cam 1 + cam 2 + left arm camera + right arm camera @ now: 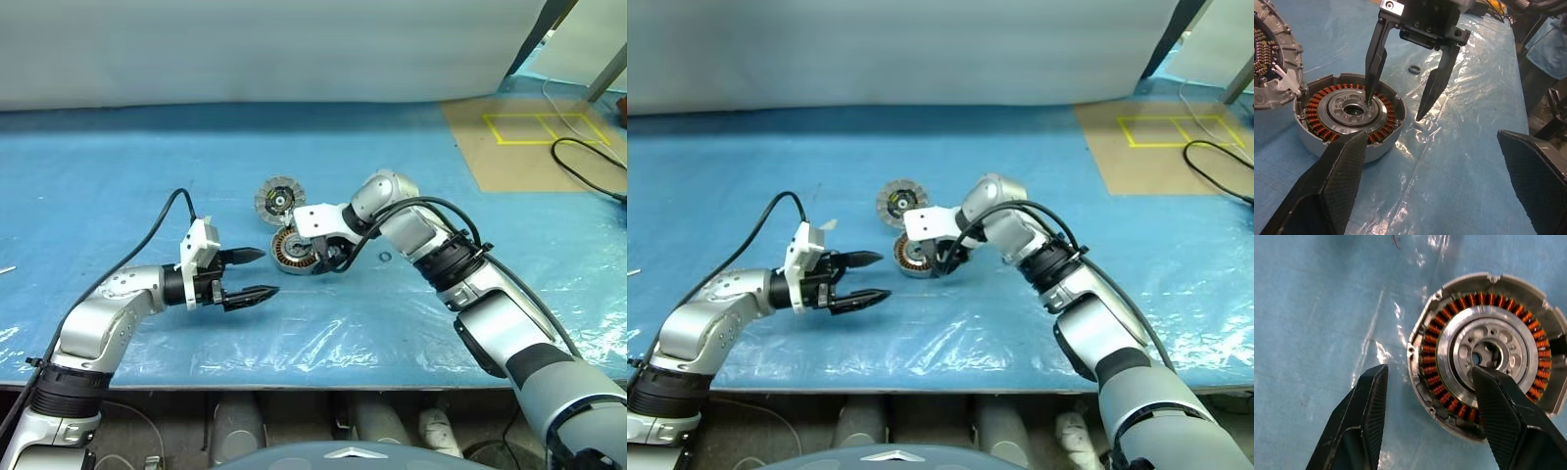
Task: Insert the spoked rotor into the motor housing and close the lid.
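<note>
The motor housing (1386, 142) stands open on the blue sheet, its copper windings showing. Inside the winding ring lies the spoked rotor (1484, 320), a flat dark-edged silver wheel with holes round an open middle. The lid (279, 199) stands tilted up behind the housing, ribbed face and black-and-yellow centre towards me. My right gripper (1393, 110) points down over the housing and is open, holding nothing. One of its fingertips is at the rotor's hub and the other is outside the housing's rim; I cannot tell whether it touches. My left gripper (269, 273) is open and level, a short way left of the housing.
A tiny black O-ring (385, 257) lies on the sheet just right of the housing. A brown board with yellow tape lines (539, 127) and a black cable (588, 162) sit at the back right. The table's front edge (294, 382) runs close below both arms.
</note>
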